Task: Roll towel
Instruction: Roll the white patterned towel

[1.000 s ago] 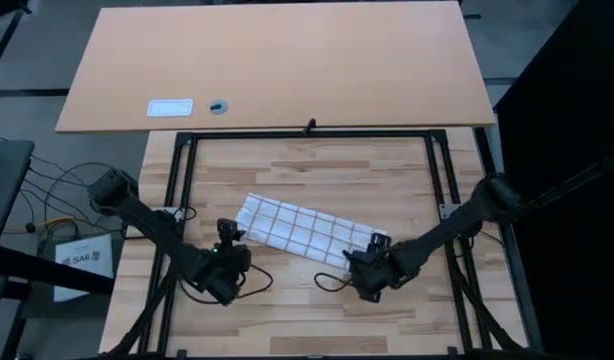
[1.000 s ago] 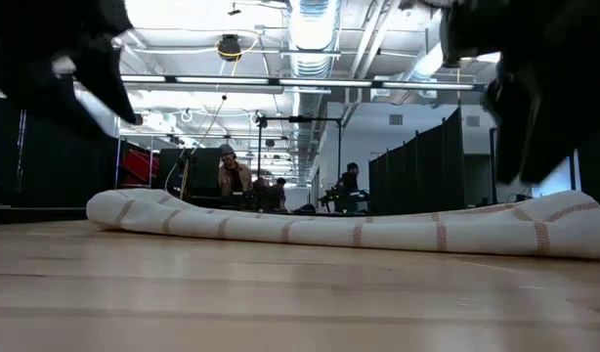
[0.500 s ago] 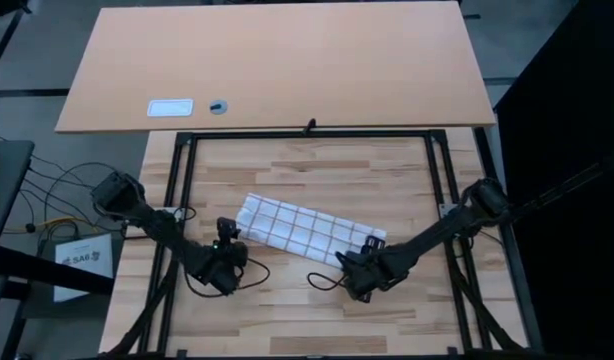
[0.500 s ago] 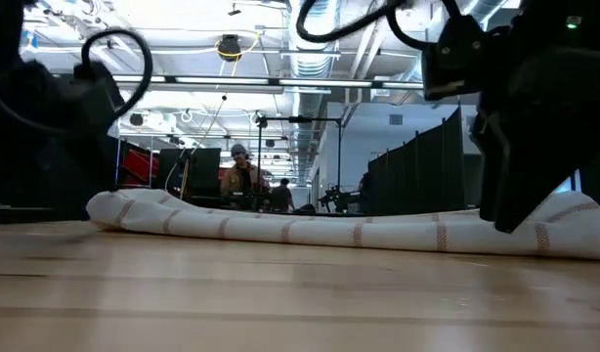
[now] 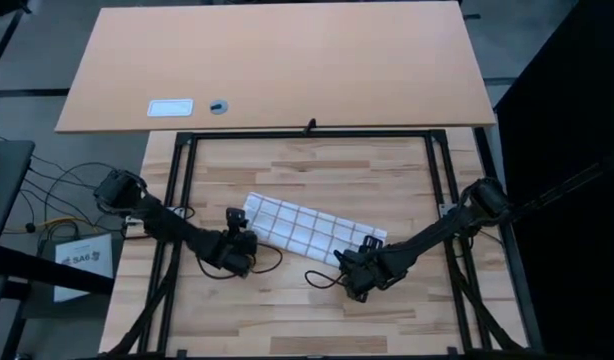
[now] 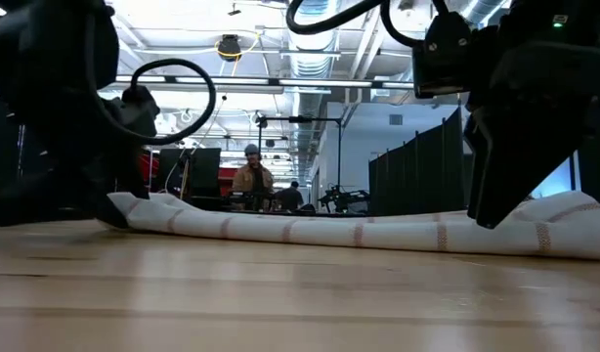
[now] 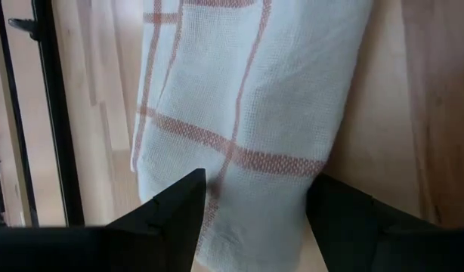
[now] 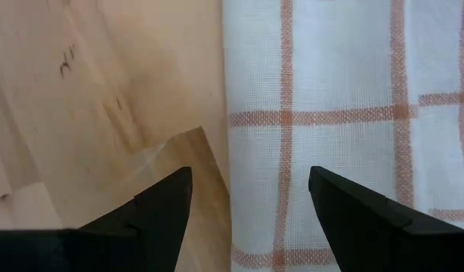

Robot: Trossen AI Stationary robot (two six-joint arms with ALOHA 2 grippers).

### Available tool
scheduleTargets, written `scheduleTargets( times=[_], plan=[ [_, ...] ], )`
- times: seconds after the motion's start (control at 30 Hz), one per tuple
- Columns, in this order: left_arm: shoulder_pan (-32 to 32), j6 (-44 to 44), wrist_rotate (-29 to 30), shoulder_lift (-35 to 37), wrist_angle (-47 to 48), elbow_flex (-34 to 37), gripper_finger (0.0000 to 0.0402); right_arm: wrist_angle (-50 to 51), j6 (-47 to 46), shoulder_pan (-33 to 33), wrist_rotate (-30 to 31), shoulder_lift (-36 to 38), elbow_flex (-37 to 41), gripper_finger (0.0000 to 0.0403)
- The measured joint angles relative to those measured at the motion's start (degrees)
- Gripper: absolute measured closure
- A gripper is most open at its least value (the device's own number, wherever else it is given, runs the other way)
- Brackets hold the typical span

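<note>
Both grippers have closed in on the towel [image 5: 312, 229], which lies mid-table with its long axis from 10 to 4 o'clock, left gripper [image 5: 243, 240] and right gripper [image 5: 359, 270] spread at its opposite ends

Two dark, jointed arms trail looping black cables; each gripper has angular black fingers.
</note>
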State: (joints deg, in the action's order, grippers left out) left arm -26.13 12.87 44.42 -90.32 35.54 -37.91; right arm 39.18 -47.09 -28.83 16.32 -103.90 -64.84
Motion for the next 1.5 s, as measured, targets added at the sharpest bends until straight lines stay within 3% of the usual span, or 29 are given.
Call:
scheduleTargets(
  times=[0.3, 0.63, 0.93, 1.03, 1.13, 1.2, 1.23, 1.37, 1.5],
  plan=[
    [0.51, 0.33, -1.0, 0.0, -0.39, 0.0, 0.0201, 12.02, 4.03, 0.15, 0.58, 0.0, -0.42, 0.0149],
    [0.65, 2.53, -1.11, 0.0, -0.89, 0.0, 0.0201, 12.43, 7.06, -0.64, -1.15, -4.28, -0.61, 0.0149],
    [2.03, 0.08, -0.57, -1.33, -5.29, 1.8, 0.0211, 12.86, 3.84, -0.02, -1.9, -7.08, -0.85, 0.0158],
    [3.7, 0.16, -1.0, -1.4, -6.5, 2.47, 0.0262, 12.21, 3.33, 0.59, -4.63, -7.1, -0.82, 0.0201],
    [5.51, 0.48, -2.23, -1.48, -7.46, 3.47, 0.036, 10.9, 1.72, 0.84, -6.76, -7.1, -0.74, 0.0292],
    [6.71, 1.18, -2.73, -1.44, -7.41, 3.58, 0.0387, 10.39, 1.18, 0.88, -7.43, -7.15, -0.74, 0.0365],
    [7.14, 1.26, -3.1, -1.44, -7.27, 3.58, 0.0391, 10.47, 1.1, 0.85, -7.46, -7.15, -0.74, 0.0381],
    [7.11, 3.86, -5.82, -1.24, -4.86, 2.65, 0.0398, 9.82, 1.71, 0.01, -8.49, -6.73, -0.58, 0.0395],
    [3.7, 10.56, -12.57, -0.08, 3.56, -1.13, 0.0399, 8.36, 2.96, -2.29, -8.01, -5.16, -0.17, 0.0399]
  ],
)
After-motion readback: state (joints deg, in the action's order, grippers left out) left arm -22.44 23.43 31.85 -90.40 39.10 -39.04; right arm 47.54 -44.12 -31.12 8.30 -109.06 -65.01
